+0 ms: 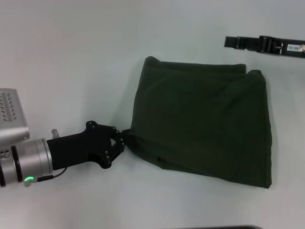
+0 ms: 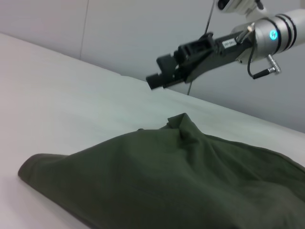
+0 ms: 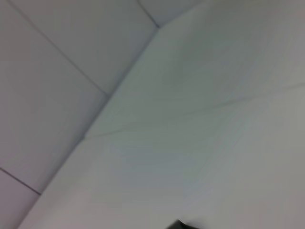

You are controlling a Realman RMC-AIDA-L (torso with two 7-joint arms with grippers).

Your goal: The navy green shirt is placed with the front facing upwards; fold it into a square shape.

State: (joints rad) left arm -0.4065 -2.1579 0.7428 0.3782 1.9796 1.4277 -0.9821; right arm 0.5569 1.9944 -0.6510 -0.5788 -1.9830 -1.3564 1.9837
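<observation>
Navy green shirt (image 1: 205,126) is lying folded into a rough square on the white table (image 1: 71,57), slightly right of the middle in the head view, with only plain dark olive cloth showing on top. Its far edge is running fairly straight, a small fold is sticking out at the far right corner, and the near edge is slanting down toward the right. The near left corner is being drawn out into a narrow point, pulling the cloth into creases that are fanning toward it.

Left gripper (image 1: 125,140) is reaching in low from the near left, its black body and silver wrist angling across the table toward that corner. Its fingers are pinched narrowly together on the drawn-out tip of the cloth, holding it just above or on the tabletop; which of the two I cannot tell. A green light is glowing on the wrist ring.

Right gripper (image 1: 233,42) is hanging at the far right, well apart from the shirt and beyond its far edge, pointing left with the arm stretching off the right side. In the left wrist view it (image 2: 157,78) is hovering above the table behind the shirt (image 2: 181,181), touching nothing, and its fingers are partly open with nothing between them. Nothing else is lying between it and the cloth.
</observation>
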